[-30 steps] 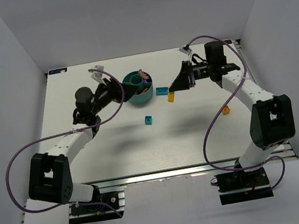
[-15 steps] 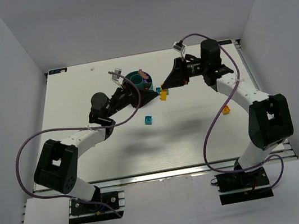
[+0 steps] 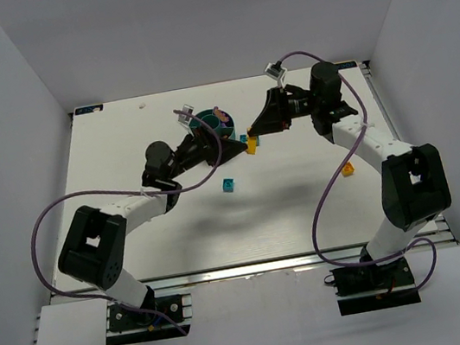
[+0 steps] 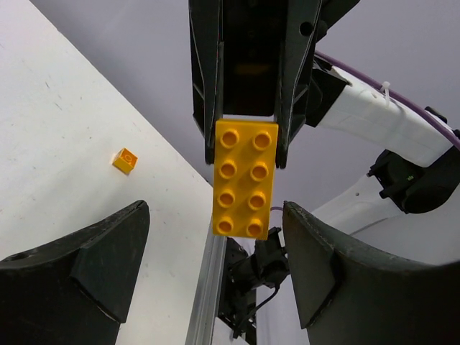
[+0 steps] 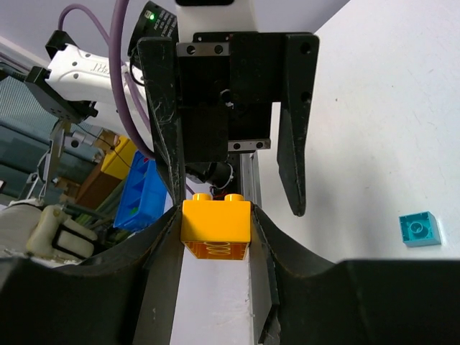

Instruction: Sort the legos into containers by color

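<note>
Yellow brick [image 4: 246,178] has shifted left to just beside bowl [image 3: 204,120], held in the air, clamped in right gripper [image 5: 215,215]. Left gripper [image 3: 233,148] has swung in facing it, jaws apart. Looks like a handover: left must close on brick before right lets go.

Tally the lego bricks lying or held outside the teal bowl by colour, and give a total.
yellow studded plastic brick, held in the right gripper: 1
teal-blue plastic bricks, the second partly hidden beside the yellow one: 2
small orange plastic brick: 1
Total: 4
</note>
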`<move>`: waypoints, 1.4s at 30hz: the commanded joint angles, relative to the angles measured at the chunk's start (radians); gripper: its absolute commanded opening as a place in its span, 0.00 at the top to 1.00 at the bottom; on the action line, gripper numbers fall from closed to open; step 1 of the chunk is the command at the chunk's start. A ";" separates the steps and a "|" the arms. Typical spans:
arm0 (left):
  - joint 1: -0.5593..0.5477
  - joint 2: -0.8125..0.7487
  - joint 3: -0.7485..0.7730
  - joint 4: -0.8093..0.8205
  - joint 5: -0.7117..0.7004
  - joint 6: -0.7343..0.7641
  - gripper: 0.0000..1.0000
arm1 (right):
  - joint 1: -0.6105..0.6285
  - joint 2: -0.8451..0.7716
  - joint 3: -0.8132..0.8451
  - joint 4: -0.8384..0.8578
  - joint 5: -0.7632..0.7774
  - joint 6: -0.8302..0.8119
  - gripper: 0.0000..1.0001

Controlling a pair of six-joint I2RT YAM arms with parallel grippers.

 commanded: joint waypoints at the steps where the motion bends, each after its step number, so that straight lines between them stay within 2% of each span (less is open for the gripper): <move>1: -0.004 0.004 0.063 0.028 0.031 -0.004 0.17 | 0.008 0.005 0.018 -0.019 -0.022 -0.031 1.00; 7: -0.004 0.024 0.108 0.001 0.063 0.005 0.18 | 0.019 0.000 0.033 -0.088 -0.016 -0.117 1.00; 9: -0.001 0.012 0.109 -0.074 0.051 0.053 0.19 | 0.019 0.007 0.054 -0.128 -0.001 -0.180 1.00; 10: 0.038 -0.041 0.100 -0.219 -0.022 0.143 0.19 | 0.019 0.029 0.147 -0.329 0.063 -0.387 1.00; 11: 0.039 -0.072 0.094 -0.220 -0.023 0.183 0.19 | 0.019 0.030 0.195 -0.414 0.064 -0.389 1.00; 12: 0.055 -0.108 0.094 -0.393 -0.073 0.234 0.19 | 0.021 0.060 0.241 -0.479 0.092 -0.466 1.00; 13: 0.074 -0.144 0.095 -0.495 -0.192 0.283 0.19 | 0.021 0.080 0.286 -0.548 0.172 -0.577 1.00; 14: 0.104 -0.225 0.100 -0.589 -0.263 0.379 0.18 | 0.019 0.101 0.373 -0.593 0.220 -0.616 1.00; 15: 0.118 -0.263 0.114 -0.757 -0.332 0.419 0.18 | 0.022 0.147 0.415 -0.654 0.261 -0.646 1.00; 16: 0.137 -0.293 0.121 -0.826 -0.432 0.450 0.18 | 0.027 0.173 0.451 -0.671 0.340 -0.689 1.00; 19: 0.160 -0.395 0.147 -1.039 -0.561 0.515 0.16 | 0.068 0.279 0.605 -0.716 0.481 -0.757 1.00; 21: 0.161 -0.457 0.155 -1.149 -0.613 0.533 0.16 | 0.118 0.357 0.709 -0.724 0.548 -0.779 1.00; 22: 0.163 -0.479 0.151 -1.176 -0.636 0.532 0.16 | 0.137 0.385 0.741 -0.724 0.633 -0.780 1.00; 24: 0.161 -0.523 0.135 -1.219 -0.672 0.521 0.16 | 0.181 0.453 0.815 -0.704 0.709 -0.771 1.00; 30: 0.163 -0.729 -0.006 -1.245 -0.733 0.421 0.15 | 0.255 0.540 0.814 -0.445 0.882 -0.765 1.00; 35: 0.163 -0.859 -0.102 -1.251 -0.773 0.372 0.15 | 0.280 0.649 0.910 -0.352 0.952 -0.766 1.00; 42: 0.163 -0.889 -0.096 -1.305 -0.782 0.386 0.15 | 0.292 0.758 0.987 -0.308 0.996 -0.800 1.00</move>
